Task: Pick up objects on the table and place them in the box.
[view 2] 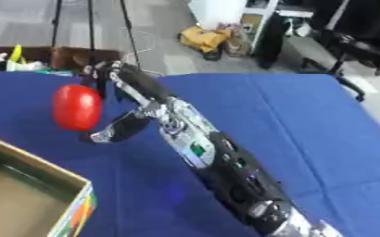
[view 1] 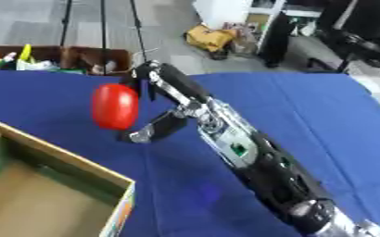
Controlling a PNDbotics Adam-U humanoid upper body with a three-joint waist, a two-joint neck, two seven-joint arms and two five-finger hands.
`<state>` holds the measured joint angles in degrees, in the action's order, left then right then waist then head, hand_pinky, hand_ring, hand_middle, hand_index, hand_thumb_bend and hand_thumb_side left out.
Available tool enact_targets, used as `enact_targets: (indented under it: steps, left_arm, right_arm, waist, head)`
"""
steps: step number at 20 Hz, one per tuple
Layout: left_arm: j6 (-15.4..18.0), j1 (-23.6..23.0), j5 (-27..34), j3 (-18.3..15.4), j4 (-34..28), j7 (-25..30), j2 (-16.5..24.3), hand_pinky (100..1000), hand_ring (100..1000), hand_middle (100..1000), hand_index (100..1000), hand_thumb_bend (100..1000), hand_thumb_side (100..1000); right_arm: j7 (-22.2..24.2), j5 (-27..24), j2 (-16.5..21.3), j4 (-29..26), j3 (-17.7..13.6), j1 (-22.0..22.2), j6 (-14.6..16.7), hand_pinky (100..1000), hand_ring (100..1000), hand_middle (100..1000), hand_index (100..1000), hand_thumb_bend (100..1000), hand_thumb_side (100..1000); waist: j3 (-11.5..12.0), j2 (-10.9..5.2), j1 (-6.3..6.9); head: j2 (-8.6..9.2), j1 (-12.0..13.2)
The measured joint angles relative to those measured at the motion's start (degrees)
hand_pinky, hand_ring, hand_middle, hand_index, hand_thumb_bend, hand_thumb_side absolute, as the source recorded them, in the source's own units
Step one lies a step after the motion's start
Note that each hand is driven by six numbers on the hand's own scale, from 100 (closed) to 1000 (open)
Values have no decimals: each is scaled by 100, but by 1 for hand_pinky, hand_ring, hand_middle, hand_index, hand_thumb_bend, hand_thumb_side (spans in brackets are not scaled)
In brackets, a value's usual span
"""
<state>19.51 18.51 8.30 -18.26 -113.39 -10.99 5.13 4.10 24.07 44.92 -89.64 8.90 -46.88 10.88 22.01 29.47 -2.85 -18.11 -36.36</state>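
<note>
— Cluttered room, this: crates of odds and ends on the floor behind, and in front just a tabletop (view 1: 323,120) under a blue cloth.

— And the arm coming in from the right. What's it got?

— The right hand (view 1: 148,99) has its fingers above and its thumb below a red object (view 1: 115,106), rounded, maybe a tomato or a pepper. It looks lifted off the cloth, held at the fingertips.

— Where's the box?

— The cardboard box (view 1: 60,159) sits open at the near left corner, with its rim below and to the left of the red object. The object is not over the opening yet, I'd say; it hangs beyond the far wall.

— So what makes this step go well?

— Carry it left and towards the robot until it's squarely above the opening, keeping it higher than the rim so it doesn't clip the wall. Then lower before letting go; a round thing dropped from height could bounce or roll out.

— Anything risky?

— With so little of it inside the fingers, a quick swing might shake it free. Slow and level seems wise.

— The other hand?

— No sign of it.
</note>
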Motion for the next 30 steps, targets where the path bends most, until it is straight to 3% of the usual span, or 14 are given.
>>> enact_targets:
  steps: [13, 30]
  left_arm:
    - [-92, -44, 89, -24, 0, -102, 224, 354, 515, 554, 730, 100, 780]
    - [-153, -25, 175, -40, 0, -228, 350, 358, 517, 554, 729, 100, 778]
  right_arm:
    - [103, -469, 63, -621, 165, 3, -146, 329, 641, 422, 514, 100, 237]
    - [653, -717, 132, -1337, 392, 54, -374, 328, 657, 465, 510, 100, 298]
  waist:
    - [-98, -316, -95]
    - [-75, -480, -197]
  head:
    - [-403, -9]
    - [-553, -122]
